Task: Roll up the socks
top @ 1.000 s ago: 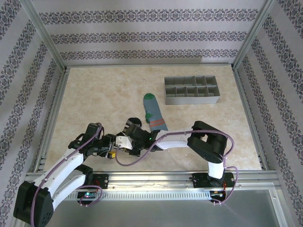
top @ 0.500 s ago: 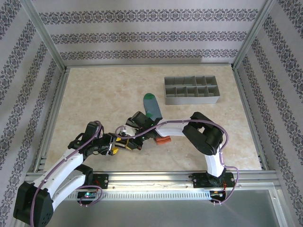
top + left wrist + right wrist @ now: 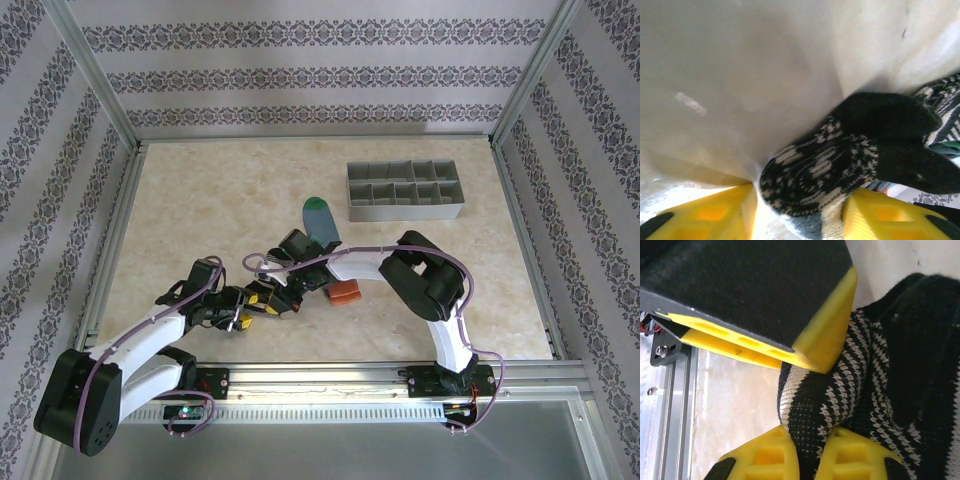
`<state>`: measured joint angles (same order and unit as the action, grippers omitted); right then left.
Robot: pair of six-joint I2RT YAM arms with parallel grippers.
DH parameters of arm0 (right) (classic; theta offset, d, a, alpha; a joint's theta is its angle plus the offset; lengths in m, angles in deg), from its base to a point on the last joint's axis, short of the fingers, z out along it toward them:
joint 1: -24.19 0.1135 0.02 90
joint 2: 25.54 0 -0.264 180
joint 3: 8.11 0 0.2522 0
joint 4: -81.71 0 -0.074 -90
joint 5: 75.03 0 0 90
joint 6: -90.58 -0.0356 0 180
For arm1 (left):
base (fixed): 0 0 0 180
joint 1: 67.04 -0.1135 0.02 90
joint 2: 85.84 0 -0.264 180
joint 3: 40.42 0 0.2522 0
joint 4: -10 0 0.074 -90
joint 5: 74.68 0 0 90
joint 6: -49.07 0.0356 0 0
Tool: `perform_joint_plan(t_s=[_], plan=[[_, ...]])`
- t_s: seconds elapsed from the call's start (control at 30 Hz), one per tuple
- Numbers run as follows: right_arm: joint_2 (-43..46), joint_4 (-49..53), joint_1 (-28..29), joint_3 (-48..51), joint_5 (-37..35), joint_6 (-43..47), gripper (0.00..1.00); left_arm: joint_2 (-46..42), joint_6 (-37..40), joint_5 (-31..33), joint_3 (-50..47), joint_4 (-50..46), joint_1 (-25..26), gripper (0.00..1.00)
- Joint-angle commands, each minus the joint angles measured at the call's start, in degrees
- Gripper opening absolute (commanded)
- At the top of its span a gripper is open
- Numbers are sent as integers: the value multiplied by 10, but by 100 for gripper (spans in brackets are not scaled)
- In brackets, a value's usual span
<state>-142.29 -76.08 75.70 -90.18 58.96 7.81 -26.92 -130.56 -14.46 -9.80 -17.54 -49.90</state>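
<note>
Item: black sock [image 3: 840, 165], rolled end between my left gripper [image 3: 800, 212] jaws, which flank it, not visibly clamped. My right gripper [image 3: 810, 440] is pinched together on its fabric. Grey-blue sock [image 3: 322, 222] lies just beyond, tray [image 3: 404, 191] farther. Step: rolling. Next, likely: firm hold, tuck.

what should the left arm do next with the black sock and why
Probably finish closing the left gripper on the rolled end of the black striped sock. That end sits between its yellow jaws with a gap beside one. The right gripper already pinches the sock, so a second firm hold would let the roll continue.
</note>
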Motion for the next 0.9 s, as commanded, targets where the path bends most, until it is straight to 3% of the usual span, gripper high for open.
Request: perform_joint_plan(t_s=[0.0,0.13,0.3,0.53,0.87], plan=[[-34,84,2,21,-59,9,2,22,14,18,-26,-35,8,35],[51,6,11,67,-128,30,31,-8,6,25,-25,-97,8,23],[207,-142,70,183,-302,119,55,-28,-9,26,-24,-112,9,22],[201,-160,183,187,-533,236,58,-10,-4,26,-1,-121,9,22],[101,-162,223,107,-614,302,55,23,5,19,12,-104,9,23]])
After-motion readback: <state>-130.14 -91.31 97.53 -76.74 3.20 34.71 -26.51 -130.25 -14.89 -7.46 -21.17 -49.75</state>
